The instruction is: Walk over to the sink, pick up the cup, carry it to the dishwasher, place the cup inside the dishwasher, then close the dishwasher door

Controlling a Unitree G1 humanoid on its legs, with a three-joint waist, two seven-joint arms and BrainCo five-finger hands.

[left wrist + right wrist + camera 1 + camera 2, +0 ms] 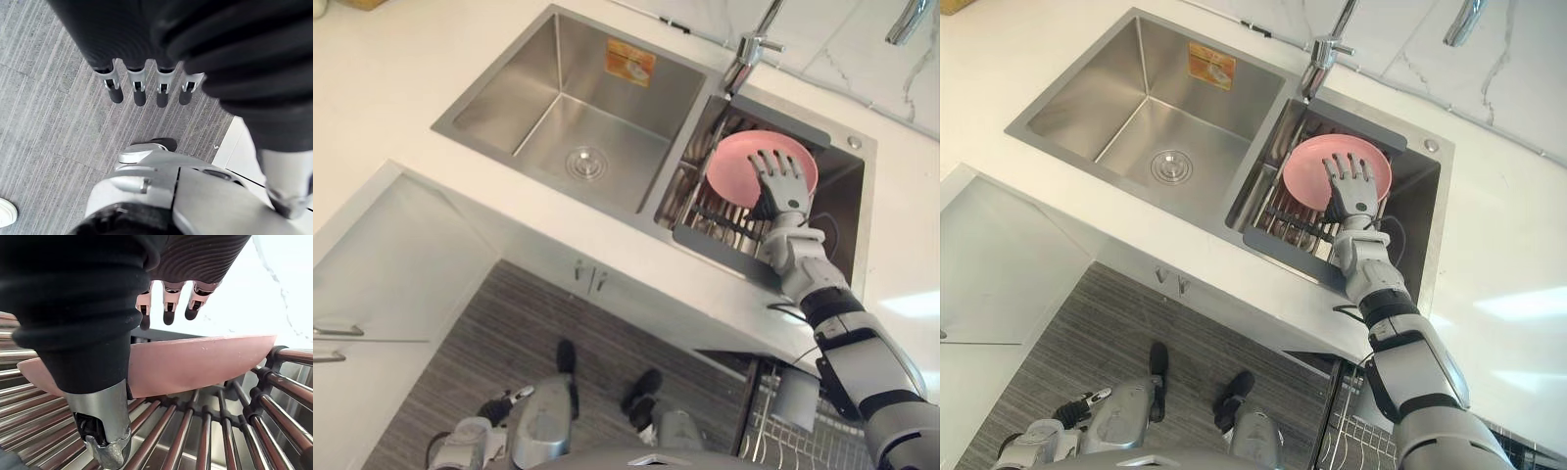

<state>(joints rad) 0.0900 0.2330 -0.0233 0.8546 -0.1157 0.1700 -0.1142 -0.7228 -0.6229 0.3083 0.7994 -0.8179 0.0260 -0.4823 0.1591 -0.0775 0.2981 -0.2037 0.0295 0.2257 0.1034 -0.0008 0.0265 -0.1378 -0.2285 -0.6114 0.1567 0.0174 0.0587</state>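
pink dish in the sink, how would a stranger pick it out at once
Start at the steel double sink set in the white counter. Its smaller basin, under the tap, holds a bar rack, and the pink dish lies on that, beneath the right hand. It is the one pink thing among bare steel.

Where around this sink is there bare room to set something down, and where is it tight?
Bare: the large steel basin left of the chrome faucet, and the white counter beyond its left rim. Crowded: the small right basin, where a dark-barred rack carries the pink dish under the right hand.
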